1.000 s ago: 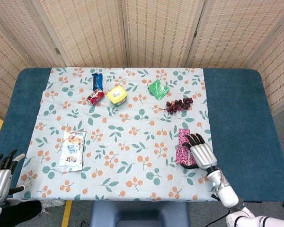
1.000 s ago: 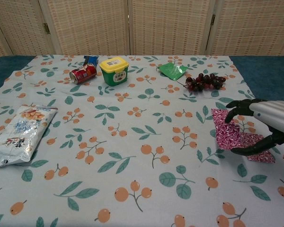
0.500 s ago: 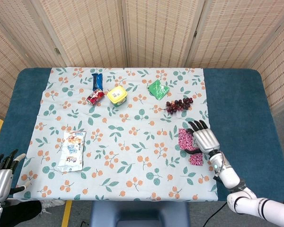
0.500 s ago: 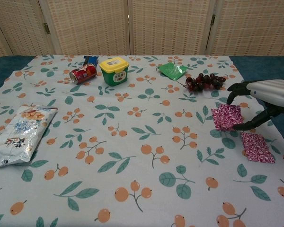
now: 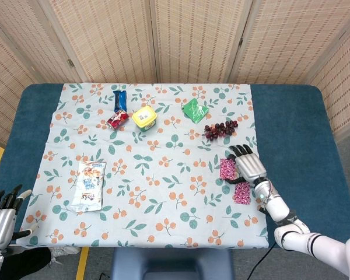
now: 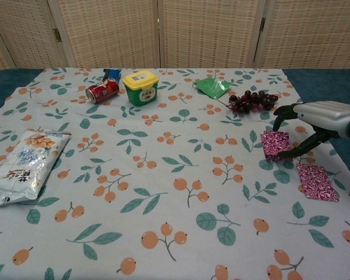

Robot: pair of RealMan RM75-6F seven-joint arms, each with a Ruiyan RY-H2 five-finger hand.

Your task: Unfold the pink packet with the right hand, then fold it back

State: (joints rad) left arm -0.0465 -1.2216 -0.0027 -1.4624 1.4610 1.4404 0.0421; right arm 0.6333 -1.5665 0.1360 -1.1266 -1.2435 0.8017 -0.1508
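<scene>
The pink packet point(image 6: 277, 143) is lifted at its far part, pinched by the right hand point(image 6: 315, 119); its near part point(image 6: 317, 181) lies flat on the bench point(image 6: 163, 175), just below the hand. The left hand point(image 5: 0, 219) rests open at the bench corner.

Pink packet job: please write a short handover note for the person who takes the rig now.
Right hand: holds the far flap of the pink packet between thumb and fingers, raised off the tablecloth. The nearer packet lies flat on the cloth, in front of the hand.
Left hand: idle at the near left table edge, fingers apart, holds nothing.
Done: packet is gripped, one flap lifted.
Left: whether this is the unfold or the fold-back stroke cannot be told from this moment; finish so the packet ends folded, then let go.
</scene>
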